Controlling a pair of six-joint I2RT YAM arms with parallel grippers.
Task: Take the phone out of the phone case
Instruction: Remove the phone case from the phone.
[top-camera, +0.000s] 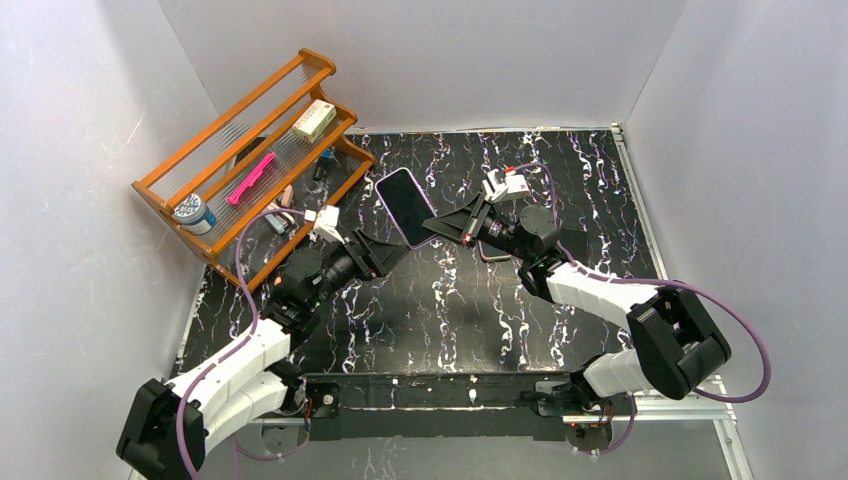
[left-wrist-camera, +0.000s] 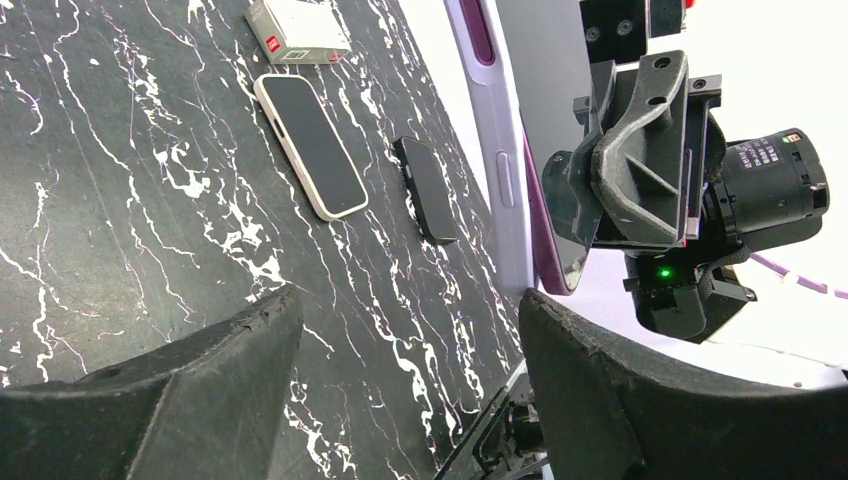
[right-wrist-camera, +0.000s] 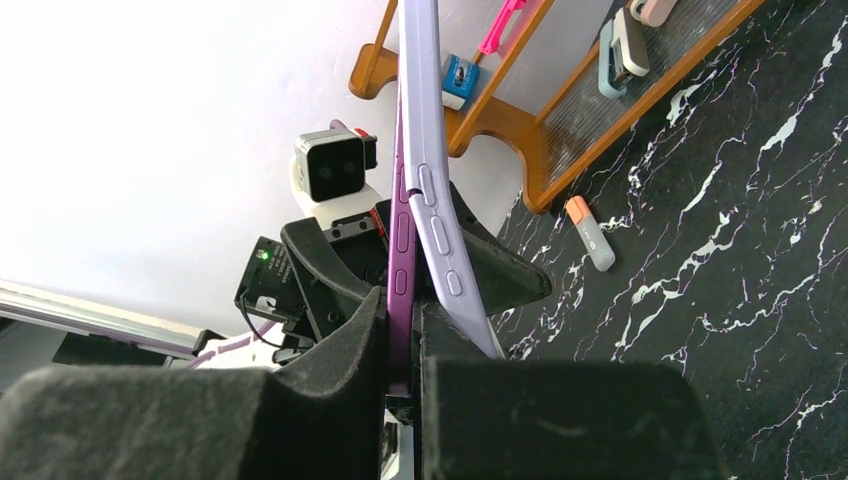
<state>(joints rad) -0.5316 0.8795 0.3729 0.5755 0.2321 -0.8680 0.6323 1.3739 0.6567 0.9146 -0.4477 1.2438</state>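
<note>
Two arms meet above the middle of the black marbled table (top-camera: 450, 310). My right gripper (right-wrist-camera: 404, 310) is clamped tight on the edge of the purple phone (right-wrist-camera: 399, 235), holding it clear of the table with its dark face tilted toward the overhead camera. The lavender phone case (right-wrist-camera: 428, 130) wraps most of it, but near my fingers it stands away from the phone's side. My left gripper (left-wrist-camera: 405, 320) is spread wide with nothing in it, one fingertip close to the phone's lower end; I can't tell whether they touch. A white-cased phone (left-wrist-camera: 310, 145), a dark phone (left-wrist-camera: 428, 190) and a white box (left-wrist-camera: 297, 30) lie on the table beyond.
</note>
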